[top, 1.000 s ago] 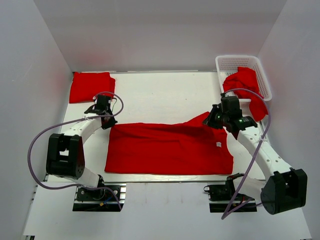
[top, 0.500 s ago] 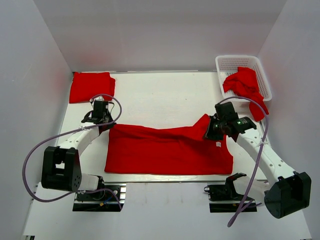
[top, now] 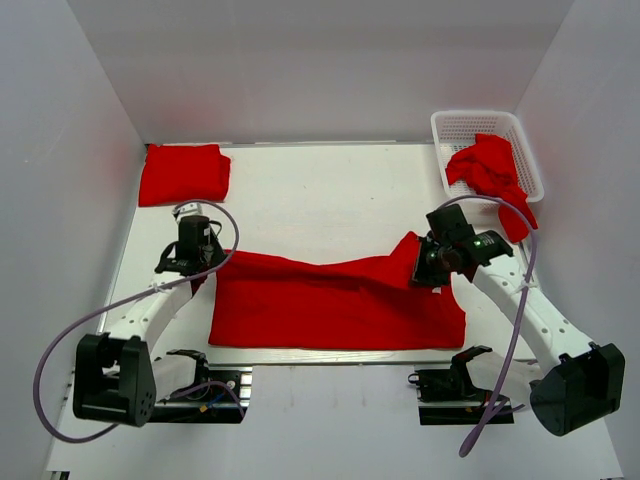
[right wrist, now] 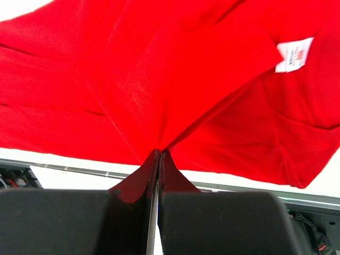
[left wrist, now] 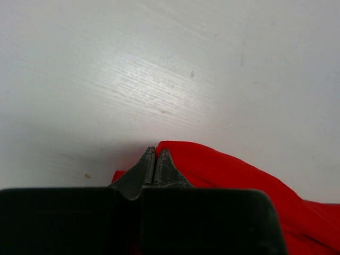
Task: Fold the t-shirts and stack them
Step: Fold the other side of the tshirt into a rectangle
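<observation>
A red t-shirt [top: 340, 300] lies spread across the near half of the table. My left gripper [top: 198, 266] is shut at its far left corner; in the left wrist view the closed tips [left wrist: 155, 151] sit in a raised fold of the t-shirt [left wrist: 223, 170]. My right gripper [top: 427, 264] is shut on the shirt's far right edge and holds it lifted. In the right wrist view the t-shirt [right wrist: 159, 79] tents up to the tips [right wrist: 159, 152], and the white neck label [right wrist: 294, 54] shows. A folded red t-shirt [top: 183, 173] lies at the back left.
A white lattice basket [top: 462, 125] stands at the back right with more red t-shirts [top: 490, 170] spilling over its near rim. White walls close in the table on three sides. The table's front edge runs just below the spread shirt.
The right gripper has moved toward the near edge. It has drawn the shirt's lifted far right edge with it. The left gripper has hardly moved from the shirt's left corner.
</observation>
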`<state>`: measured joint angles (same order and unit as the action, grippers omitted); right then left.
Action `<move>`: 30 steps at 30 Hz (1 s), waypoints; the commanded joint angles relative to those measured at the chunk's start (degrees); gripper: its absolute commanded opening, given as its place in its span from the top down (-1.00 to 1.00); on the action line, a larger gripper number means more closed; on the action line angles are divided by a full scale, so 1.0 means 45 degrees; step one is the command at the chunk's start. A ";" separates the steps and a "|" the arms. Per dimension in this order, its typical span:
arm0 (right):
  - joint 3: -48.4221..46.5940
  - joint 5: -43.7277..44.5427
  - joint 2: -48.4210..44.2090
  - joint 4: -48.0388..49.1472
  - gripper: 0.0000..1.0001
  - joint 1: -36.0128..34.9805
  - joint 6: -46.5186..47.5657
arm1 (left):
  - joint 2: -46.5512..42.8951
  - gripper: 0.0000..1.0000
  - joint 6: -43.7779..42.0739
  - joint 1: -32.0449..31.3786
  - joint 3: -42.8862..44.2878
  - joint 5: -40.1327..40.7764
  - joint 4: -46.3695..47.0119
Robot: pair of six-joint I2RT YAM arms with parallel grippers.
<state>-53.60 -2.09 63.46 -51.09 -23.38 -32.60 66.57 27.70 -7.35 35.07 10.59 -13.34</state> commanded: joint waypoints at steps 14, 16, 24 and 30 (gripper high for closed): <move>0.0603 -0.1001 -0.0508 0.0202 1.00 -0.0079 -0.0041 | -0.1628 1.00 0.0914 -0.0026 -0.1834 0.0030 -0.0510; 0.0759 -0.1059 -0.0528 0.0201 1.00 -0.0098 0.0037 | -0.1997 1.00 0.1051 -0.0026 -0.1991 0.0165 -0.0627; 0.0994 -0.1119 -0.0762 -0.0071 1.00 -0.0060 0.0038 | -0.2720 1.00 0.1850 -0.0026 -0.2539 0.0420 -0.1817; 0.0254 -0.0338 -0.1075 -0.0931 1.00 -0.0040 0.0154 | -0.2995 1.00 0.1988 -0.0026 -0.1779 0.0733 -0.2289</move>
<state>-49.76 -5.56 59.88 -51.72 -23.42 -32.58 54.74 35.73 -7.35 24.49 11.73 -21.76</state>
